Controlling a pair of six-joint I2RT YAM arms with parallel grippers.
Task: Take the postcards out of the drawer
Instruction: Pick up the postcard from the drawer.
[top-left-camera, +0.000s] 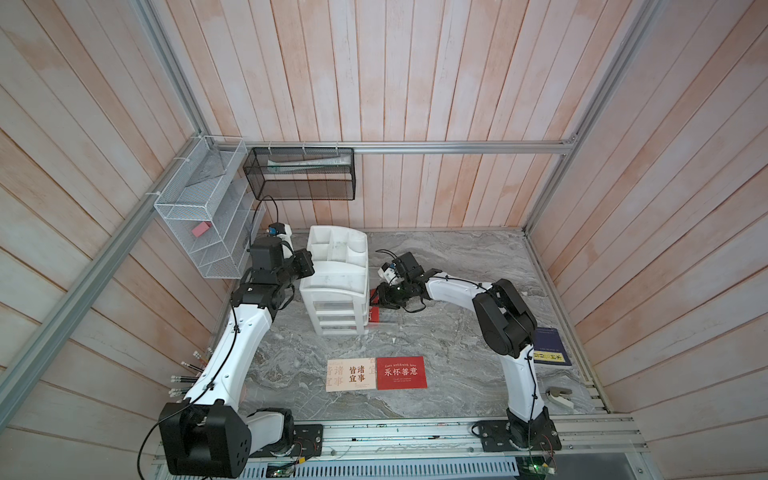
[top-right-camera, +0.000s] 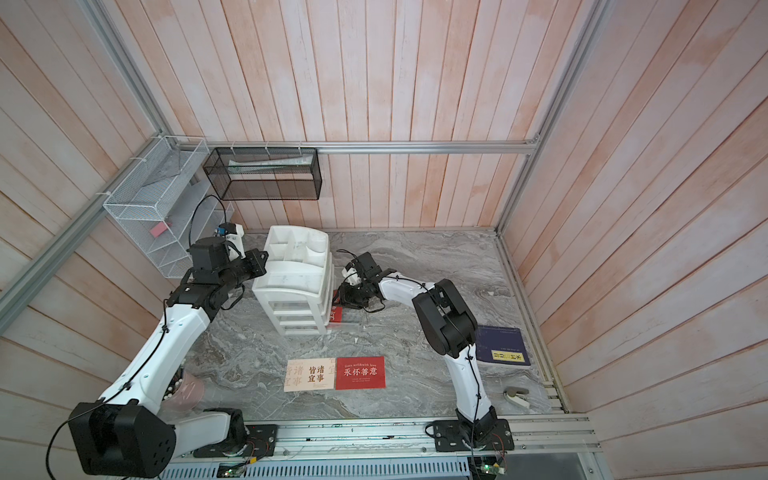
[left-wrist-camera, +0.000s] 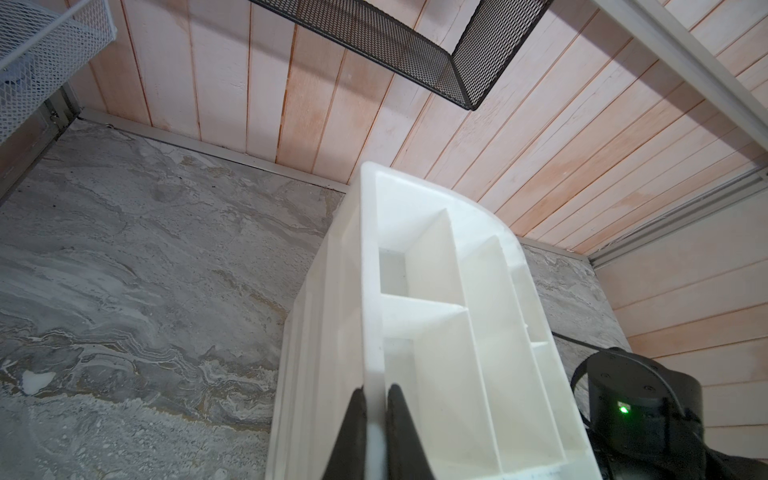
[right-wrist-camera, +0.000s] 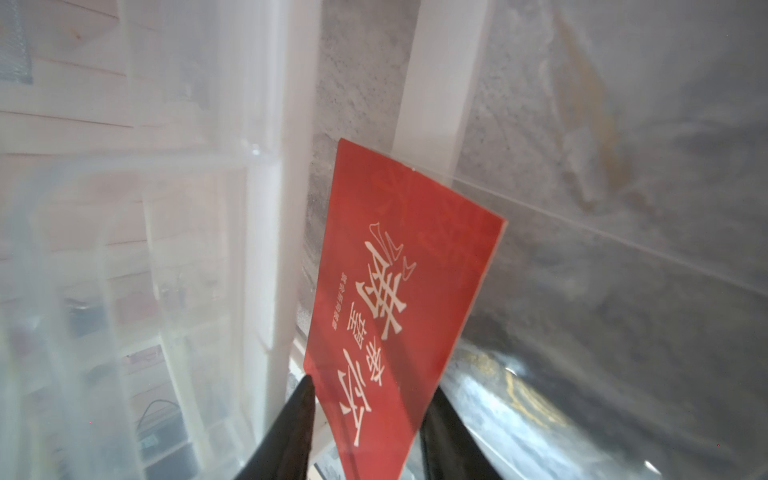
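**Desk:** Where do the postcards stand?

**Me:** Two are out. I see the cream postcard (top-left-camera: 351, 374) and a red postcard (top-left-camera: 401, 372) lying flat on the worktop (top-left-camera: 457, 374). Their edges touch, with the cream one at the red one's 9 o'clock. Both lie at 6 o'clock from the white drawer unit (top-left-camera: 336, 282), well apart from it.

**Desk:** And the third?

**Me:** The second red postcard (right-wrist-camera: 399, 270) sits at the unit's 4 o'clock corner, inside the clear drawer (right-wrist-camera: 602, 229) that juts out on that side. In my right wrist view it stands tilted, its white characters facing the camera, with clear plastic around it.

**Desk:** Your right claw?

**Me:** The right claw (right-wrist-camera: 371, 388) straddles that card, with one finger showing at each side of it and the jaws apart by about the card's width. I cannot tell whether they press on it.

**Desk:** And the left side?

**Me:** The left claw (left-wrist-camera: 376, 390) is clamped on the drawer unit's upper rim wall. One finger (left-wrist-camera: 353, 428) is outside the wall and the other is inside the top compartment. In both top views that grip is on the unit's 9 o'clock side.

**Desk:** Anything else down there?

**Me:** A navy booklet (top-right-camera: 500, 345) with a yellow label lies flat at 3 o'clock from the two cards, near the worktop's edge.
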